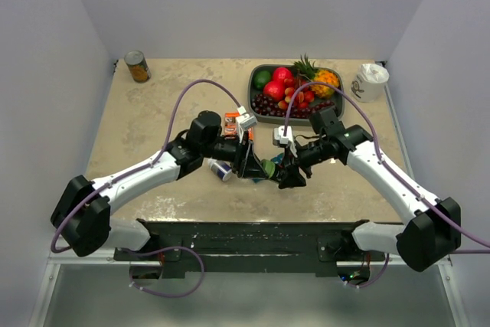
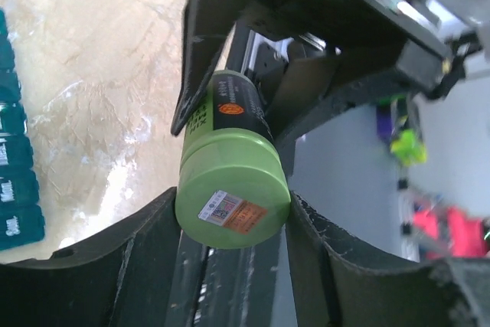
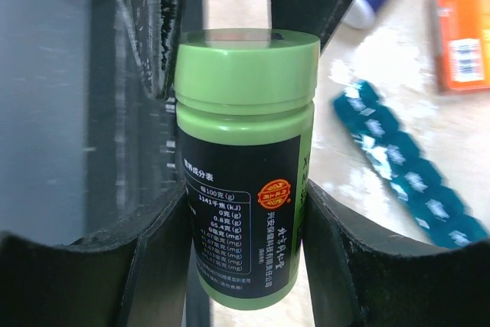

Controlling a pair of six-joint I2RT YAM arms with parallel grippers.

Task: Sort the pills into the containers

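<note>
The pill organizer (image 3: 406,170) lies flat on the surface (image 2: 99,74), just beside the two hands and near the orange box (image 3: 462,32). It is one slim strip of teal-blue plastic, divided into a row of small square compartments with rounded corners. Each lid carries white lettering and is closed, so the contents cannot be determined.

A bottle (image 3: 245,189) is suspended above the surface between the two hands.
- Shape: cylindrical, with a wide screw cap.
- Material: smooth light-green plastic, slightly glossy.
- Markings: a black wrap-around label with white text and a round orange seal; a small barcode sticker on the flat end of the cap.
- Contents: not visible, as the wall is opaque.

The left hand (image 2: 230,212) is closed narrowly on the cap, one dark finger against each side. The right hand (image 3: 241,212) clamps the labelled body.

The surface is a mottled beige, stone-like sheet.
</note>
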